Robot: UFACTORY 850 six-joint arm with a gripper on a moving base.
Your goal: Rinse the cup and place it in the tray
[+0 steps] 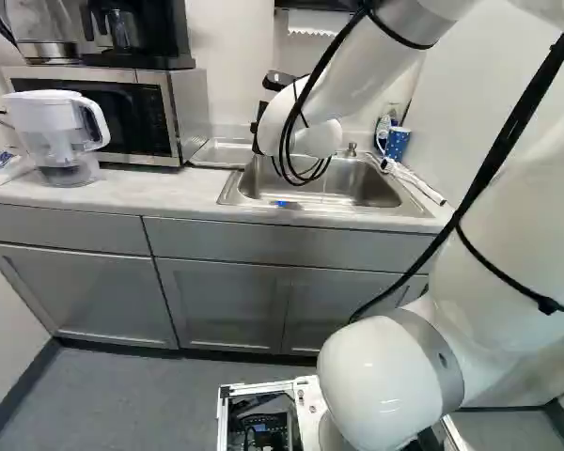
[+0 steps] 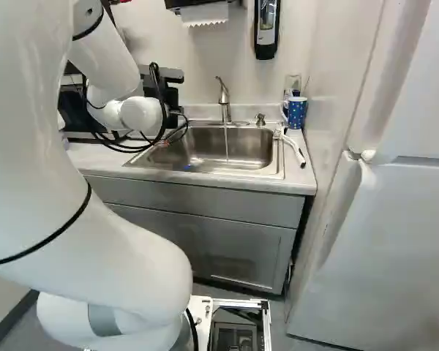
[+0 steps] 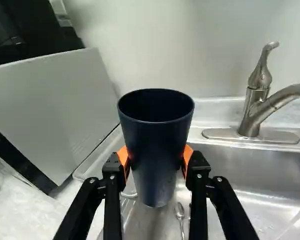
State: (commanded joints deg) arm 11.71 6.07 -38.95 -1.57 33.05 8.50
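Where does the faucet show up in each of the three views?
Left base view: not visible; the arm crosses in front of the sink.
Right base view: upright behind the sink, above the middle.
Wrist view: the faucet stands beyond and to one side of the dark cup.
Shared landmark: the sink.

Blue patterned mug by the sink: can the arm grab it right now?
Probably not: end effector is shut on the dark cup, which needs setting down first. Wall beside the mug looks tight too.
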